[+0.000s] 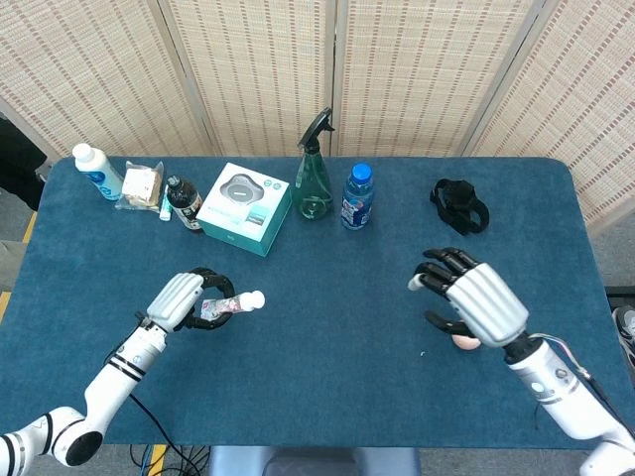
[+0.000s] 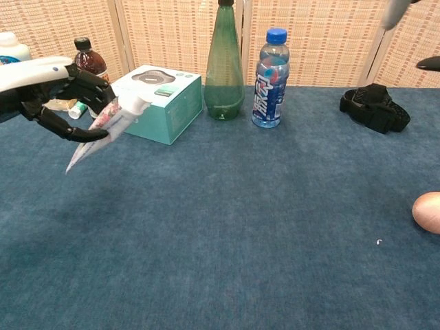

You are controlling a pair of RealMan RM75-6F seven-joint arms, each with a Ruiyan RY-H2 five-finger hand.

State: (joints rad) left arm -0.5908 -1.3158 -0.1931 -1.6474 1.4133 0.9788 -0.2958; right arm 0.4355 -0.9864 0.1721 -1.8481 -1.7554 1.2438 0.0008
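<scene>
Soft white tube [image 1: 230, 306] in left hand [image 1: 184, 300]

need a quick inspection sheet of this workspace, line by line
surface: blue cloth table, flat.
job's things: pink and white tube, white cap, held off the cloth; egg lying below the right hand.
clutter: white bottle, snack pack, dark bottle, teal box, green spray bottle, blue water bottle, black strap, all along the far edge.
hands: left hand grips the tube; right hand empty, fingers apart.
cables: black cable under left arm.
surroundings: woven screens behind.
</scene>
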